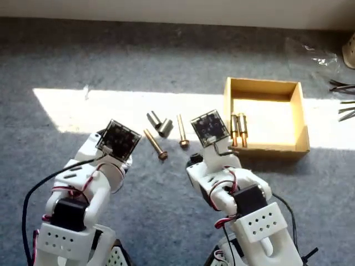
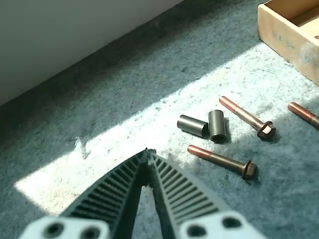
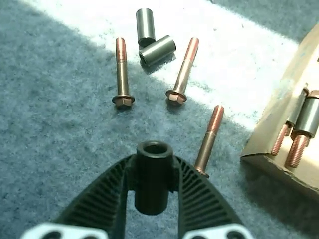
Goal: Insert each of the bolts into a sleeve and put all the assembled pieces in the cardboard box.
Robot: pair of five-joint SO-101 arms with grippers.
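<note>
The right pincer (image 3: 153, 160) is clenching a dark sleeve (image 3: 153, 179), a stubby matte tube with its open bore showing, over the grey, fuzzy worktop (image 3: 60, 124). So we're looking at mid-assembly, I'd say: the sleeve is in hand and wanting its bolt. The nearest bolt (image 3: 209, 142) is lying just beside it, coppery with a threaded shank and a flanged hex head. A second bolt (image 3: 182, 69) and a third bolt (image 3: 122, 69) are lying beyond. Between their tips are one loose sleeve (image 3: 158, 50) and the other loose sleeve (image 3: 145, 27), smooth grey metal, just beside each other.

The left pincer (image 2: 147, 158) is sitting clenched on nothing, ribbed pads pressed together, near that cluster. The next move, as I'm judging it, is opening it, taking a bolt by the shank and lining it up with the bore, with little room for tilt. In the cardboard box (image 3: 281, 94), two assembled pieces (image 3: 308, 117) are lying side by side.
</note>
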